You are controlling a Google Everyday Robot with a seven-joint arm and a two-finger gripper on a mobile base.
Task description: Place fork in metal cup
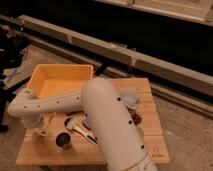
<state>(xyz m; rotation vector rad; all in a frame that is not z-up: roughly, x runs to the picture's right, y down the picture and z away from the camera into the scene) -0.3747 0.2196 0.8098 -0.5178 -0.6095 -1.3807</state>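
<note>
Hovering lower left, the released gripper (36,123) is sitting beside the fork (48,124), likely pre-grasp; next, clench and carry to the metal cup (63,141).

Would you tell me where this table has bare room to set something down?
Bare wood: the front edge left of the metal cup, and the front right corner of the table. Crowded: in front of the yellow bin, where the pincer, fork and black-handled utensil sit.
</note>
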